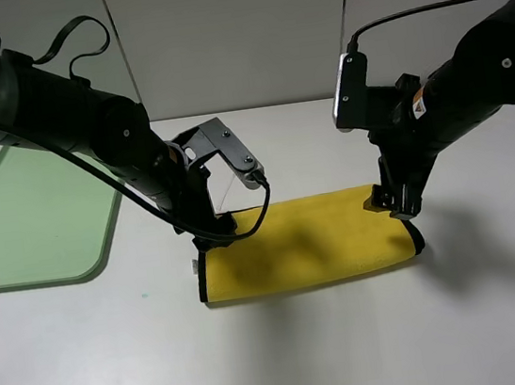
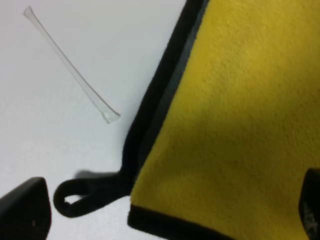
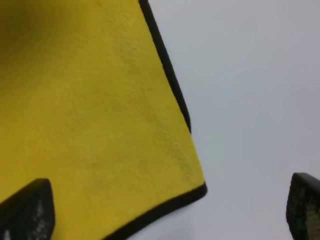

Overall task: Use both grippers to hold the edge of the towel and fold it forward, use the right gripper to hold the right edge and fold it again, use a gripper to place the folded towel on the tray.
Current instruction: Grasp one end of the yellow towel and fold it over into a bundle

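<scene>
We are viewing the towel lying folded into a yellow band on the white table, well to the right of the green tray at the left edge. The left gripper is standing over its far left corner, near the black loop, and the right gripper over its far right corner. Both pairs of jaws are standing wide apart, clasping nothing.

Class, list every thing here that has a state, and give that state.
towel: folded once, lying flat on the table.
tray: towel not yet on it.
left gripper: jaws open, holding nothing.
right gripper: jaws open, holding nothing.
</scene>
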Controlling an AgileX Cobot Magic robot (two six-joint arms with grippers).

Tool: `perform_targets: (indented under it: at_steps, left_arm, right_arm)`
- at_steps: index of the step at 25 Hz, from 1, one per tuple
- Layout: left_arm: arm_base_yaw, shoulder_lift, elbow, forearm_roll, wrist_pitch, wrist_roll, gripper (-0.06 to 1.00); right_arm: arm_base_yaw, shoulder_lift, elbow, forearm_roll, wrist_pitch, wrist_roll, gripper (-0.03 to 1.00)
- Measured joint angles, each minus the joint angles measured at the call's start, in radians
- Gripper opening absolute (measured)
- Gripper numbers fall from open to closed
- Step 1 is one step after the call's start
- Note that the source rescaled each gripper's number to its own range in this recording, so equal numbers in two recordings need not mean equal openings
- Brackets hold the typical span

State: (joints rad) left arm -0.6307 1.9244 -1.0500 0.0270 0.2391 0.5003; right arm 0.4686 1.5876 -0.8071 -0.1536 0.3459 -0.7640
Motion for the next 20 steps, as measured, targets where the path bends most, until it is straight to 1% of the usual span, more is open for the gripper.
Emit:
perform_targets:
  at_steps: [3,5,9,10,11,14,15,18,20]
  left_arm:
    - [0.000,-0.010,0.000,0.000,0.033,-0.008,1.00]
    - [0.000,-0.039,0.000,0.000,0.072,-0.043,1.00]
    - [0.000,-0.140,-0.001,0.001,0.158,-0.119,1.00]
    - [0.000,-0.165,-0.001,0.002,0.182,-0.132,1.00]
    - [0.000,-0.165,-0.001,0.002,0.182,-0.132,1.00]
    - [0.000,-0.261,-0.001,0.003,0.258,-0.174,1.00]
    - [0.000,-0.289,-0.001,0.003,0.279,-0.191,1.00]
    - [0.000,-0.390,-0.001,0.003,0.354,-0.245,1.00]
    - [0.000,-0.447,-0.001,0.003,0.393,-0.283,1.00]
  right_arm:
    - [0.000,-0.001,0.000,0.027,0.005,0.021,1.00]
    - [0.000,-0.003,0.000,0.032,0.019,0.058,1.00]
    - [0.000,-0.019,0.000,0.034,0.039,0.170,1.00]
    - [0.000,-0.029,0.000,0.036,0.050,0.201,1.00]
    - [0.000,-0.042,0.000,0.039,0.058,0.232,1.00]
    - [0.000,-0.075,0.000,0.049,0.081,0.317,1.00]
    - [0.000,-0.105,0.000,0.070,0.095,0.386,1.00]
    - [0.000,-0.148,0.000,0.131,0.133,0.488,1.00]
    - [0.000,-0.168,0.000,0.184,0.160,0.531,1.00]
